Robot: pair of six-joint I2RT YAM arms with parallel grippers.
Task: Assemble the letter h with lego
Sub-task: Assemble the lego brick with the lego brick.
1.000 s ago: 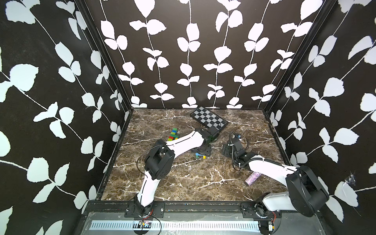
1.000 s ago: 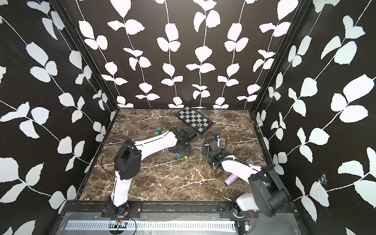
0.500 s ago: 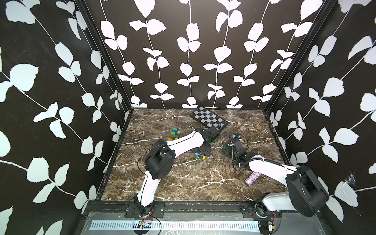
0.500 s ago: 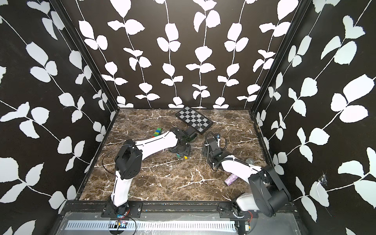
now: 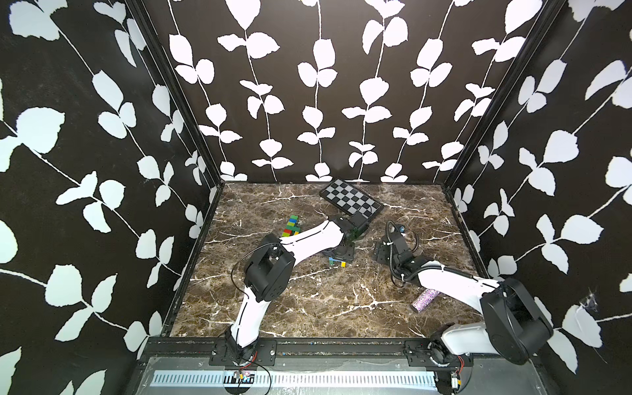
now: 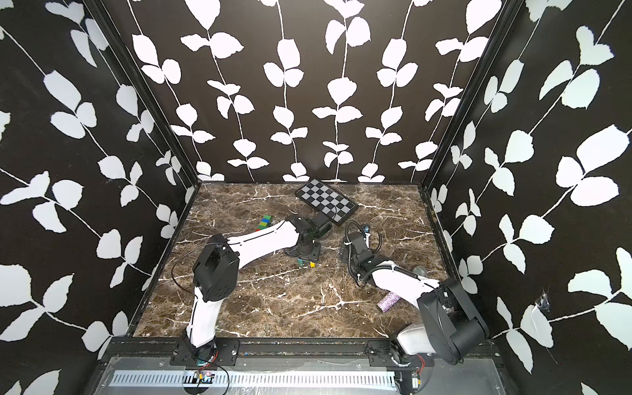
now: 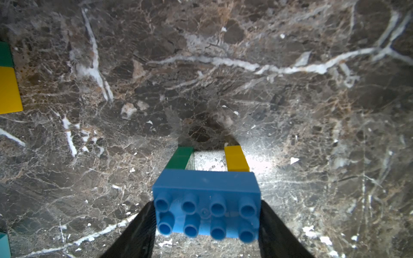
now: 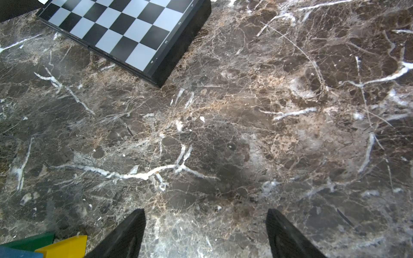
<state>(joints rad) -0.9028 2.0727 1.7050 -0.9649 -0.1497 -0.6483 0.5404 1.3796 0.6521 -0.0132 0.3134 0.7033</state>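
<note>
- The left gripper (image 7: 206,202) clamps the short ends of a blue brick (image 7: 206,185). The brick bridges a dark green brick (image 7: 180,157) and a yellow brick (image 7: 237,158) at the middle of the marble desk (image 5: 307,301).
- The right gripper (image 8: 203,211), fingers spread and empty, hovers over bare marble nearby.
- A multicoloured brick row (image 5: 290,227) lies toward the desk's far left corner.
</note>
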